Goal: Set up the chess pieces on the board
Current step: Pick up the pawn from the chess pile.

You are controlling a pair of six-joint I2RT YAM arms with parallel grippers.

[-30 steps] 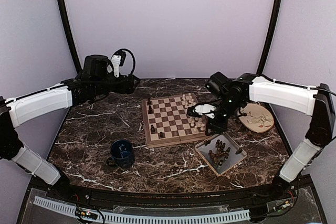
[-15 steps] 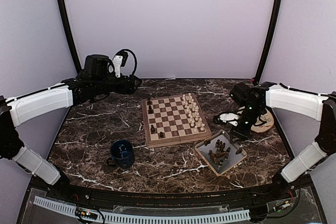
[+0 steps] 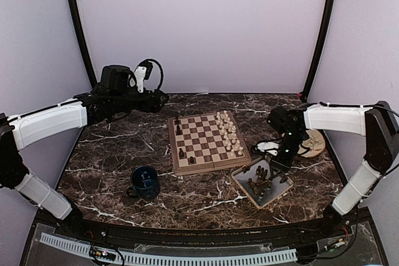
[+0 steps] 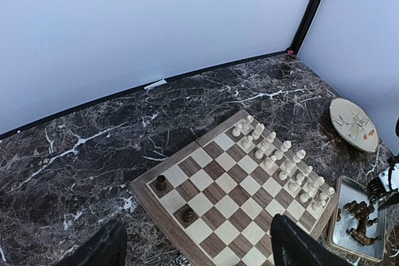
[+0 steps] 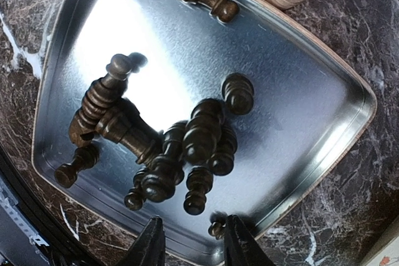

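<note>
The board [image 3: 203,139] lies mid-table. Cream chess pieces [image 3: 229,134] fill its right two columns, and four dark pieces [image 3: 179,130] stand along its left side. In the left wrist view the board [image 4: 232,192] shows the cream rows [image 4: 280,159] and two dark pieces [image 4: 161,182]. My left gripper [image 4: 196,258] is open and empty, high above the board's far left corner [image 3: 161,99]. My right gripper [image 5: 194,244] is open and empty, just above the grey tray [image 5: 299,85], near a heap of dark pieces [image 5: 187,141]. It also shows in the top view [image 3: 278,162].
The grey tray [image 3: 278,190] sits right of the board's near corner. A round beige plate [image 3: 313,144] lies behind my right arm and shows in the left wrist view [image 4: 353,124]. A blue mug [image 3: 144,182] stands left of the board's near edge.
My right gripper has left the board's right edge, swung out towards the plate, and come down over the tray. The left arm has not moved.
</note>
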